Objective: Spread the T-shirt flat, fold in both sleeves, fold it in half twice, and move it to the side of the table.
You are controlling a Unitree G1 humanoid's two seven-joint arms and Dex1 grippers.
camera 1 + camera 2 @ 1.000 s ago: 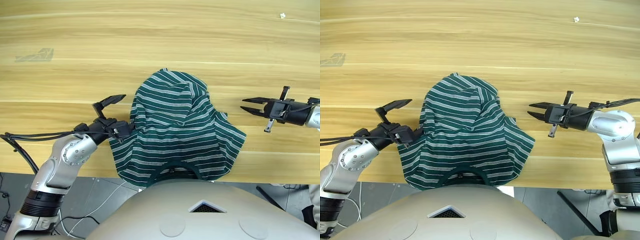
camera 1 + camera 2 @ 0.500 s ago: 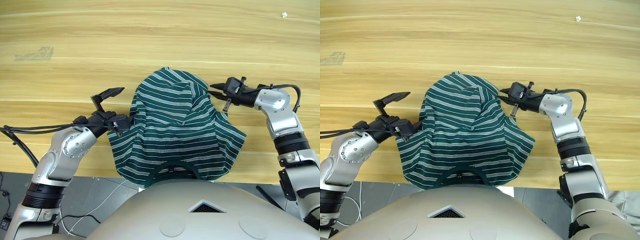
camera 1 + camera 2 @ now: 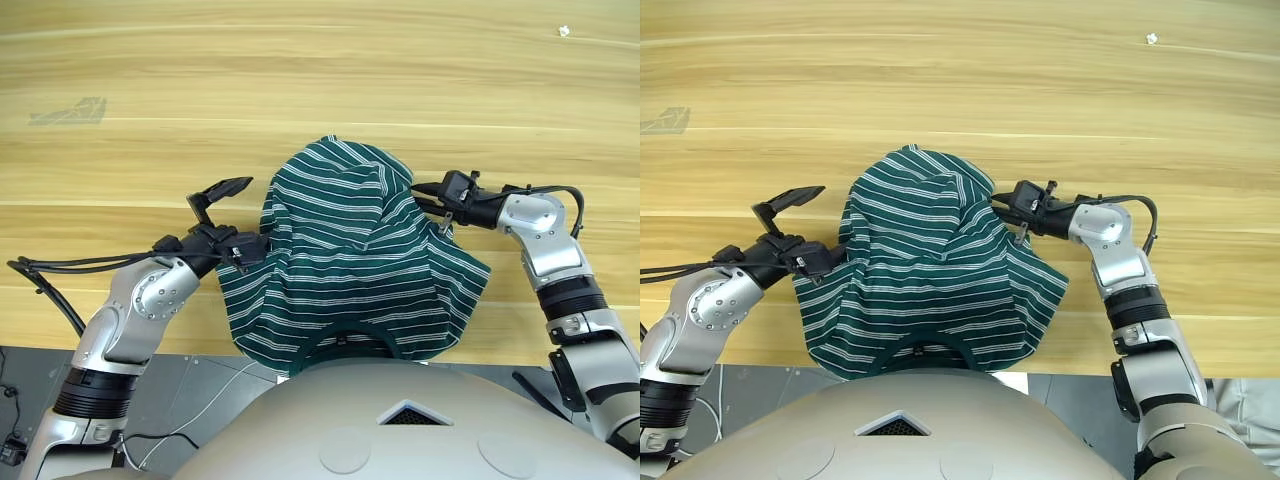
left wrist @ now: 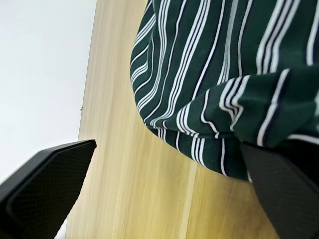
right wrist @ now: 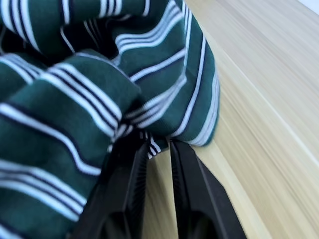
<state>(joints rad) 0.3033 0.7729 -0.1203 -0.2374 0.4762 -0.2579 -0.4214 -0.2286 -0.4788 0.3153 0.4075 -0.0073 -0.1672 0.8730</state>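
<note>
Looking down on a light wooden table [image 3: 300, 60] running the full width of the head views. Finding a dark green white-striped T-shirt [image 3: 350, 260] lying bunched and rumpled at the near middle of that table, humped at its far end, with the collar hanging at the near edge and the cloth nowhere spread flat.

Flanking the shirt with both arms. Holding the left gripper [image 3: 250, 215] against the shirt's left edge, jaws spread wide: raising one finger [image 3: 225, 189] clear above the bare wood, tucking the other low at the hem, with a fold of striped cloth draping over it in the left wrist view.

Setting the right gripper [image 3: 425, 193] at the shirt's right edge, level with the hump. Bringing its fingers [image 5: 129, 189] almost together, with only a thin slot between them, and pinching a bit of the striped hem at their tips in the right wrist view.

Noting a grey mark [image 3: 70, 110] on the wood far to the left and a small white scrap [image 3: 564, 31] at the far right corner, both well apart from the shirt.
</note>
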